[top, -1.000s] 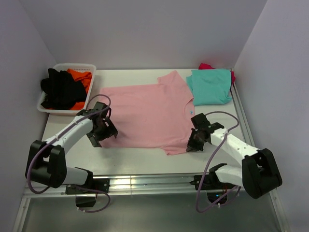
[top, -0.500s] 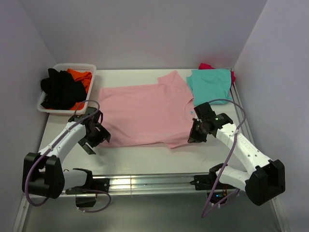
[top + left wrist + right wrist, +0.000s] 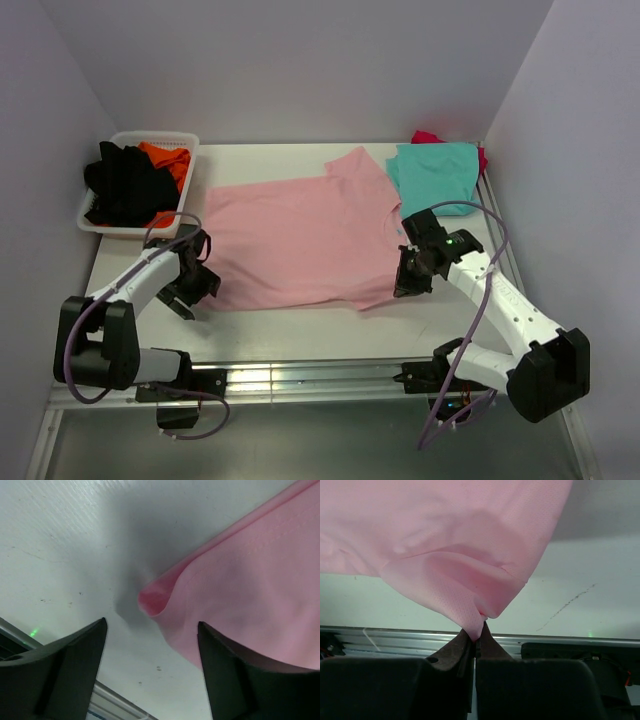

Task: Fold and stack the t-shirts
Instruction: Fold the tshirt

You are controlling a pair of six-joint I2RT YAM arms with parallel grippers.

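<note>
The light pink t-shirt (image 3: 300,240) lies spread flat on the table, collar to the right. My right gripper (image 3: 408,282) is shut on its near right sleeve and holds that bit of cloth well above the table; in the right wrist view a pinch of pink cloth (image 3: 470,600) sits between the closed tips of the gripper (image 3: 479,630). My left gripper (image 3: 192,288) stands open at the shirt's near left corner (image 3: 155,600), which lies curled ahead of the empty jaws (image 3: 151,625). A folded teal t-shirt (image 3: 435,178) rests on a magenta one (image 3: 430,137) at the back right.
A white basket (image 3: 150,136) at the back left holds the black t-shirt (image 3: 122,185) and the orange one (image 3: 166,158). Walls close in on three sides. A metal rail (image 3: 300,375) runs along the table's near edge.
My left gripper has slid left and toward me, off the shirt to its corner. My right gripper has risen with the sleeve, lifting it higher.
</note>
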